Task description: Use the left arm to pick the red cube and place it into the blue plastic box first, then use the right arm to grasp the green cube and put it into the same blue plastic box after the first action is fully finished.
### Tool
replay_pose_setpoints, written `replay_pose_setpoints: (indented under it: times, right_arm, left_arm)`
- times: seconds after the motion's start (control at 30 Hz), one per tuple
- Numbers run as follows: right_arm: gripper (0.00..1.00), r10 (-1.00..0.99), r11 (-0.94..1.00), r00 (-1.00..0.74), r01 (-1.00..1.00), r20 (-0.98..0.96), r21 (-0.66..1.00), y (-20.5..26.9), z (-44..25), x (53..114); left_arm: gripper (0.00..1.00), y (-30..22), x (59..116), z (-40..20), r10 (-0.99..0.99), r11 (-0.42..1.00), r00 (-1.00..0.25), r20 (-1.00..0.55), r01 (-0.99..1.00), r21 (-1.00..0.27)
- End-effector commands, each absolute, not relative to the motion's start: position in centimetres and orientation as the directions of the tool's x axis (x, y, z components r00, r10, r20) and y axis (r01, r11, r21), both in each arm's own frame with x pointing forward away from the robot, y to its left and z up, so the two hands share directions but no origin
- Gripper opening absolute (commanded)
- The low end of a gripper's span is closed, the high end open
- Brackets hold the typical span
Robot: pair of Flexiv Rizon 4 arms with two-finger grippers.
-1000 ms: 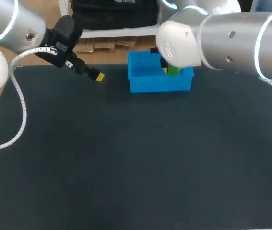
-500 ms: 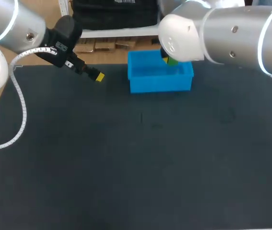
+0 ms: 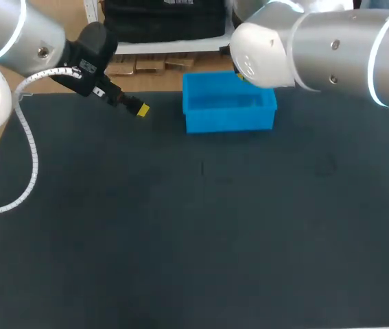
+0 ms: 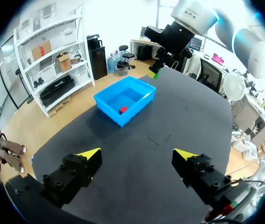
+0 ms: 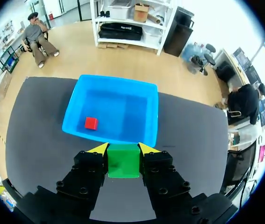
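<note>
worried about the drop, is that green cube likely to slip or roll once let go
Probably stiff: the green cube shows square edges while clamped in the right gripper. Its flat faces suggest it won't roll far inside the blue box.

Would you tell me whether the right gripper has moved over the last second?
Yes. In the head view the right gripper, shut on the green cube, has shifted from over the interior of the blue plastic box toward its far rim.

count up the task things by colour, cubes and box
blue: 1, the open blue plastic box
red: 1, the small red cube lying inside that box
green: 1, the small green cube held in the right tool
total: 3
</note>
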State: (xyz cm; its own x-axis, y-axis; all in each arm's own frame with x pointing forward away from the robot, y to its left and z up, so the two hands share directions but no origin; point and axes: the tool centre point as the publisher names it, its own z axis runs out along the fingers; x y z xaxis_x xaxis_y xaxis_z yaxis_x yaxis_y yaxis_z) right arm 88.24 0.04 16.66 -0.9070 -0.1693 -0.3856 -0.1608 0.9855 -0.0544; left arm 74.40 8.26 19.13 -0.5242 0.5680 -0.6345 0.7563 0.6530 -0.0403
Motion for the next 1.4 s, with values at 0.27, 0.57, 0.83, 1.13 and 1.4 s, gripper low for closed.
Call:
replay_pose_setpoints:
  times: [0.27, 0.57, 0.83, 1.13, 1.4]
  right_arm:
    - [0.0, -0.169, 0.986, -0.894, -0.157, -0.414, -0.063, -0.6, 17.4, 90.2]
    - [0.0, -0.179, 0.984, -0.862, -0.166, -0.475, -0.069, -0.6, 17.8, 91.0]
    - [0.0, -0.185, 0.983, -0.826, -0.166, -0.533, -0.083, -0.4, 17.7, 91.6]
    - [0.0, -0.183, 0.983, -0.802, -0.158, -0.569, -0.093, -0.6, 16.6, 92.0]
    - [0.0, -0.186, 0.982, -0.786, -0.155, -0.59, -0.104, -0.8, 15.7, 92.2]
  left_arm:
    - [1.0, 8.4, 74.4, 19.1, 0.567, 0.65, -0.521, -0.638, 0.759, -0.041]
    - [1.0, 8.4, 74.4, 19.1, 0.567, 0.65, -0.521, -0.638, 0.759, -0.041]
    - [1.0, 8.4, 74.4, 19.1, 0.567, 0.65, -0.521, -0.638, 0.759, -0.041]
    - [1.0, 8.4, 74.4, 19.1, 0.567, 0.65, -0.521, -0.638, 0.759, -0.041]
    - [1.0, 8.4, 74.4, 19.1, 0.567, 0.65, -0.521, -0.638, 0.759, -0.041]
